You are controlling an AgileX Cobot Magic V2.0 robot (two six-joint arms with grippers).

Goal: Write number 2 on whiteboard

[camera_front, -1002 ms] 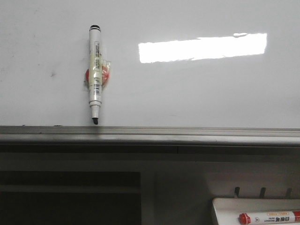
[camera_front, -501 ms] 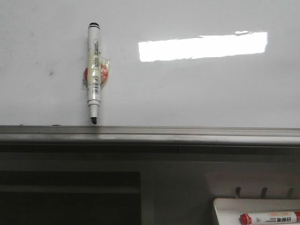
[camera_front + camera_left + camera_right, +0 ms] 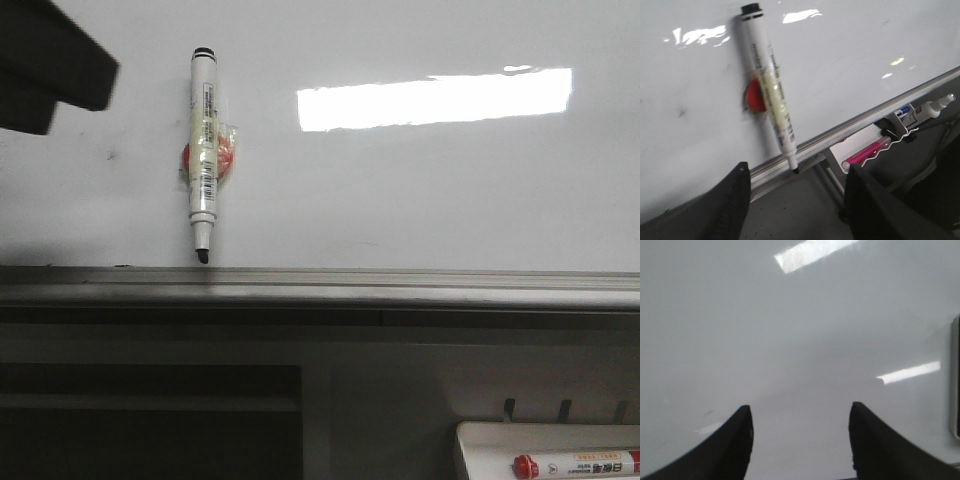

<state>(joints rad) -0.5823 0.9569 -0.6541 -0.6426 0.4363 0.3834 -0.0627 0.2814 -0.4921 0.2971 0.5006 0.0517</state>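
Note:
The whiteboard (image 3: pixel 450 200) fills the front view, glossy white with a bright light reflection. No number 2 shows on it in any view. A white marker (image 3: pixel 204 150) with an uncapped black tip hangs upright on it, taped to a red magnet (image 3: pixel 230 160), tip just above the grey rail (image 3: pixel 400 285). A dark part of my left arm (image 3: pixel 50 70) shows at the upper left, left of the marker. In the left wrist view my left gripper (image 3: pixel 797 168) is open and empty, short of the marker (image 3: pixel 771 95). My right gripper (image 3: pixel 800 407) is open and empty, facing bare whiteboard (image 3: pixel 800 330).
A small white tray (image 3: pixel 500 440) holding a red-capped marker (image 3: pixel 580 465) sits low at the right under the rail. The left wrist view shows a holder with a pink marker (image 3: pixel 867 151) and a spray bottle (image 3: pixel 932 106). A small dark smudge (image 3: pixel 112 155) lies left of the marker.
A dark part of my left arm has come into the front view at the upper left. The marker and the board have stayed put.

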